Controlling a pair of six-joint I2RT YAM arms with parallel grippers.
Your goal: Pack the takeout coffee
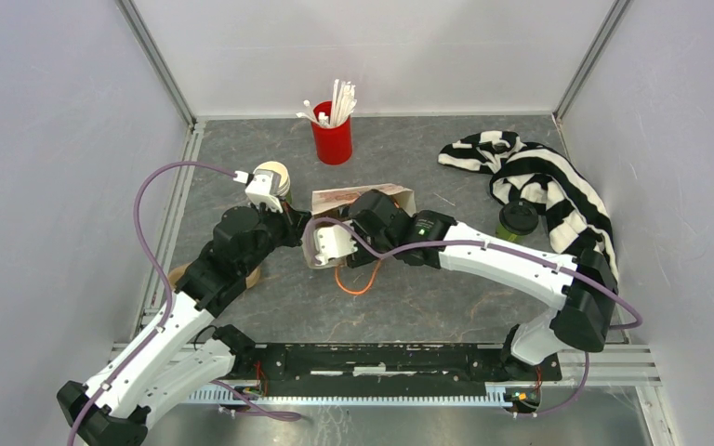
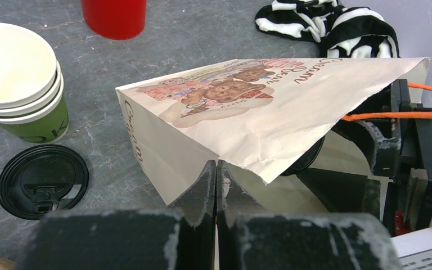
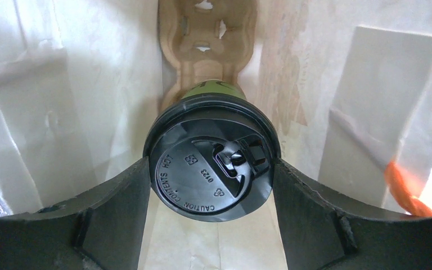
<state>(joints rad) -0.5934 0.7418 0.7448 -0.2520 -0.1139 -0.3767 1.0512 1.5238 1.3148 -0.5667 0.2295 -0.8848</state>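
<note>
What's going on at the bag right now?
The left pincer is shut on the edge of the paper bag, which stands upright, and holds the mouth open. The right pincer reaches inside the bag, gripping a lidded cup just in front of the cardboard carrier. The second lidded cup stands out on the table beside the striped cloth, not yet packed.
</note>
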